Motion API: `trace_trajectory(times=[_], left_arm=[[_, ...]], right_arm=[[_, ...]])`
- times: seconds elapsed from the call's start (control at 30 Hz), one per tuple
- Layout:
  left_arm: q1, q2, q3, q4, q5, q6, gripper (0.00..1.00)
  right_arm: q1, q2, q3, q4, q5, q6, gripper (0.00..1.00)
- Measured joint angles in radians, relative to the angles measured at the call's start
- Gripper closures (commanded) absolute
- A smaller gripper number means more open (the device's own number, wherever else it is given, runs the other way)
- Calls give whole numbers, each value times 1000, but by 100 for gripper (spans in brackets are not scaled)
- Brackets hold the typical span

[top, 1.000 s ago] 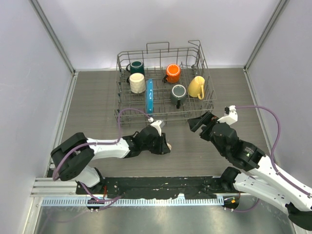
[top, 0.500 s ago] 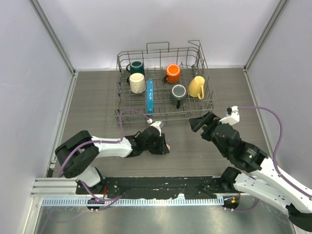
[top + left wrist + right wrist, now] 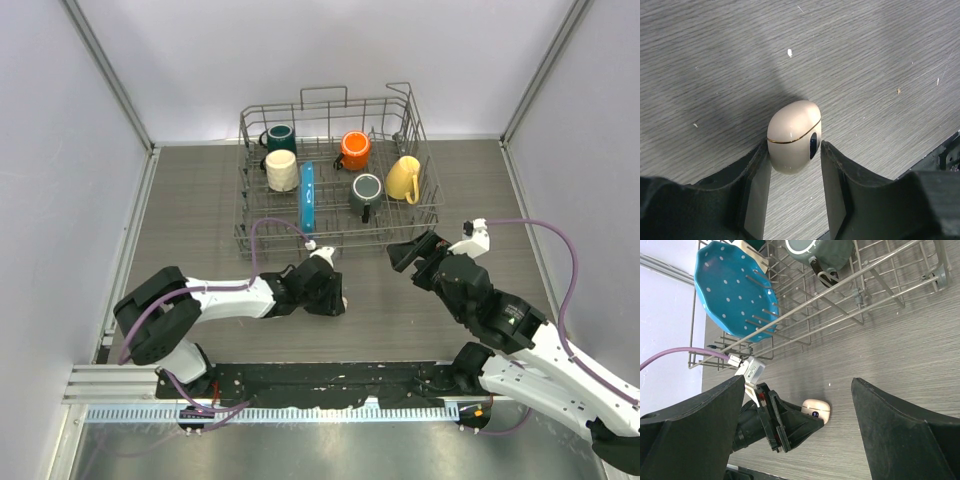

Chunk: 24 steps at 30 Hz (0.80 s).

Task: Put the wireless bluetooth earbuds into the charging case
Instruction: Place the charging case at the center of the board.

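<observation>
The charging case (image 3: 794,136) is a cream, egg-shaped shell with a thin gold seam and a small dark window. It is closed and lies on the grey wood-grain table (image 3: 880,45). My left gripper (image 3: 793,150) straddles its near end, open, with the left finger against the shell and a sliver of gap at the right finger. From above, the case (image 3: 343,298) peeks out at the left gripper (image 3: 335,297). My right gripper (image 3: 408,250) hovers wide open and empty to the right, looking down on the case (image 3: 817,409). The earbuds are out of view.
A wire dish rack (image 3: 425,190) stands at the back. It holds a blue dotted plate (image 3: 307,197) and dark green (image 3: 280,137), cream (image 3: 282,170), orange (image 3: 354,150), grey (image 3: 366,190) and yellow (image 3: 403,178) mugs. A black rail (image 3: 320,378) runs along the near edge.
The left jaws have parted a little around the case, which stays on the table. The right arm has hardly moved.
</observation>
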State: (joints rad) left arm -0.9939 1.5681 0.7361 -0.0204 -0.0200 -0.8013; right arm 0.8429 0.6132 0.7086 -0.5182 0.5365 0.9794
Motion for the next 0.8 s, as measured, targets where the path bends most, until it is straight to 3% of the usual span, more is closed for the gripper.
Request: trace_trajectory(times=[0.47,0.8], left_arm=[[-1,-7,55,-141,-60,45,47],[-8,-107,111,-314,-183,115,44]], right_arm=[[0,2,-2,1,-5,0,7],[0,3,-8,2,-7,0,7]])
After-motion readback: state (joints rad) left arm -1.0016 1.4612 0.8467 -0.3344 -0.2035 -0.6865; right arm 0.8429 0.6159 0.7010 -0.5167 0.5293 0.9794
